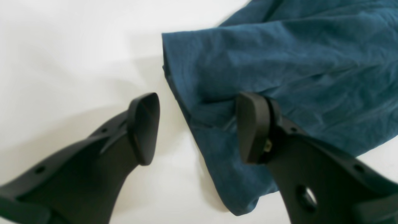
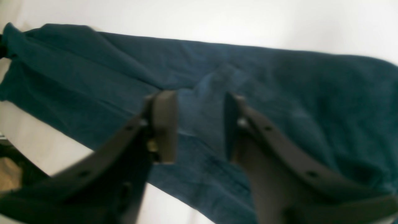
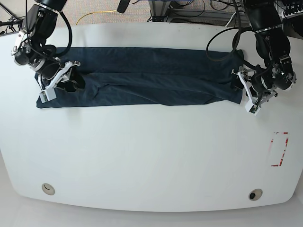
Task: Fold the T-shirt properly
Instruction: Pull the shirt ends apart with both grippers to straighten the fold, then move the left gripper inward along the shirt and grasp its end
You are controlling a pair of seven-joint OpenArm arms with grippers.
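Note:
The dark navy T-shirt (image 3: 142,75) lies as a long folded band across the far half of the white table (image 3: 142,156). My left gripper (image 1: 199,127) is open at the band's end. One finger (image 1: 253,127) is over the cloth (image 1: 279,62) and the other (image 1: 144,127) is over bare table. In the base view it (image 3: 245,92) is at the band's right end. My right gripper (image 2: 200,124) is open, well above the cloth (image 2: 295,93), with a raised fold between its fingers. In the base view it (image 3: 60,84) is at the band's left end.
A red and white marker (image 3: 279,149) lies on the table at the right. Cables, one of them a yellow cable (image 3: 94,14), lie beyond the far edge. Two round holes (image 3: 47,189) (image 3: 255,194) sit near the front edge.

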